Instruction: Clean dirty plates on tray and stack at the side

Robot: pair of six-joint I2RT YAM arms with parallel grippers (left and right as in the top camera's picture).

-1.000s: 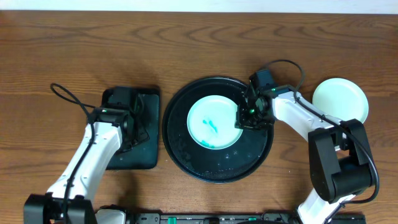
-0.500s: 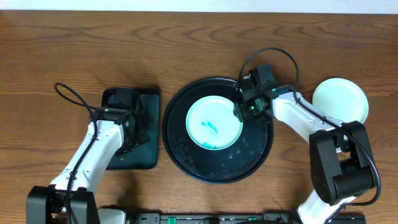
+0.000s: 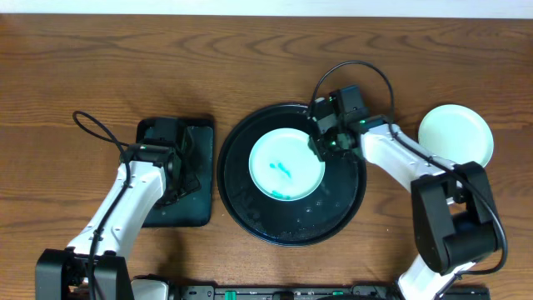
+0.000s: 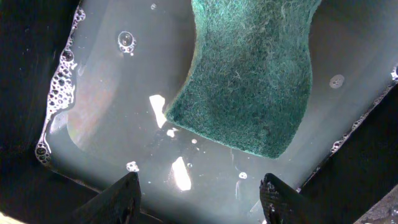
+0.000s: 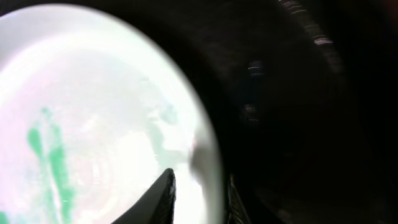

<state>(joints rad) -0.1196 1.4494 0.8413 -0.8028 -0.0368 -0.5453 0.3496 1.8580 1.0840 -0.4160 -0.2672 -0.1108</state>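
Smeared plate (image 3: 283,164): a pale mint round plate lying flat on the big black tray (image 3: 241,212), a little toward the far edge of the tabletop from the tray's middle. Teal streaks run across its centre.

Black tray: sits at the middle of the tabletop, closer to the robot's edge than to the far edge. Its dark floor looks wet and speckled.

Right end effector (image 3: 323,146): down at the right rim of the smeared plate. In the wrist view its two fingers (image 5: 163,198) stand narrow, with the plate's white rim between them. I cannot tell whether they are truly pinching it.

Second plate (image 3: 455,133): pale, with no smears that I can see. It rests on bare wood near the right edge of the tabletop, well apart from the black tray.

Small dark tray (image 3: 200,208): rectangular, just to the left of the black tray. It holds cloudy, bubbly water.

Sponge (image 4: 249,74): green, lying in that water.

Left end effector (image 4: 201,180): released, fingers spread wide over the soapy water. The sponge lies just beyond the tips, not between them.
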